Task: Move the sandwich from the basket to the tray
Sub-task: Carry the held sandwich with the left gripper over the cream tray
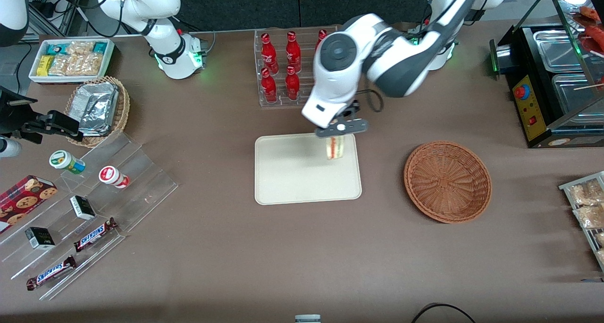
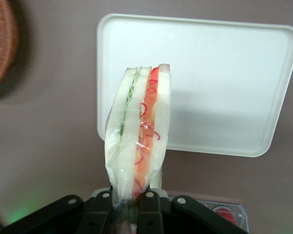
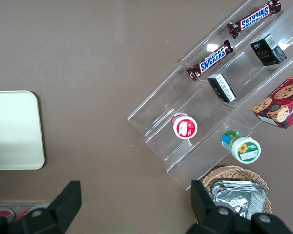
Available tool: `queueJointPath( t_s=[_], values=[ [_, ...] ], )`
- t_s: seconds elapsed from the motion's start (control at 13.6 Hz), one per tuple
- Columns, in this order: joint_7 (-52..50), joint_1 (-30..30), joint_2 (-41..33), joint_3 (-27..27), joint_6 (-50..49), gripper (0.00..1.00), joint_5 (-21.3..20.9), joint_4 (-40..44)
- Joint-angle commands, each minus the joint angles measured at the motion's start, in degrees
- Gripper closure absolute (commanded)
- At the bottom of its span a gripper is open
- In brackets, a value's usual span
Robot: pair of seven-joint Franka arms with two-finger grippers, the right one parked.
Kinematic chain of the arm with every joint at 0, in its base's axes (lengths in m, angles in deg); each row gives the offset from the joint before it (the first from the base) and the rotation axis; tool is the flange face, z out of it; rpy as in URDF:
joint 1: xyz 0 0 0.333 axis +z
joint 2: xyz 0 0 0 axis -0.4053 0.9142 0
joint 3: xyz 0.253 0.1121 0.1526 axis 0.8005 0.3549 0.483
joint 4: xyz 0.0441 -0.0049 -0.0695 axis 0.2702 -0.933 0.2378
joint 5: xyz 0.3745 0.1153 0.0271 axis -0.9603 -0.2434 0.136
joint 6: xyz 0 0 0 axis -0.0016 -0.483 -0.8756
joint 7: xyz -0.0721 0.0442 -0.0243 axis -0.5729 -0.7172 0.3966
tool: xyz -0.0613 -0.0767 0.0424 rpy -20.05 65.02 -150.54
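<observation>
Snickers bars (image 1: 51, 272) lie nearest the front camera on a clear stepped display stand (image 1: 113, 191), at the parked arm's end of the table. At mid-table sits the cream tray (image 1: 292, 181), bare apart from what hangs over it. Over the tray's corner nearest the bottle rack, at about one o'clock from its centre, hovers the left gripper (image 1: 340, 133) with the sandwich (image 1: 335, 147) hanging below it. From the wrist camera the fingers (image 2: 149, 207) are closed tight on the bunched clear wrap at one end of the sandwich (image 2: 139, 136) — white bread, green and red-orange filling showing along the cut edge — with the tray (image 2: 224, 78) below it. The sandwich hangs clear of the tray. Beside the tray, toward the working arm's end, the reddish-brown wicker basket (image 1: 447, 181) lies empty. Red Coca-Cola bottles (image 1: 281, 66) stand in a clear rack (image 1: 264, 101) farther from the camera — at twelve o'clock from the tray.
</observation>
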Motion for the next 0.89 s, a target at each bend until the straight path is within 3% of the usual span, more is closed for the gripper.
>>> queueJointPath(
  t_s=[0.0, 0.52, 0.66, 0.81],
  values=[
    [-2.1, -2.66, 3.84, 0.26, 0.78, 1.0, -1.82, 3.9],
    [-6.58, -5.92, 14.46, 0.61, 12.37, 1.0, -9.98, 3.99],
    [-10.17, -7.14, 17.02, 0.61, 12.65, 1.0, -14.02, 3.99],
    [-11.24, -7.33, 18.17, 0.7, 13.79, 1.0, -15.09, 3.9]
  ],
)
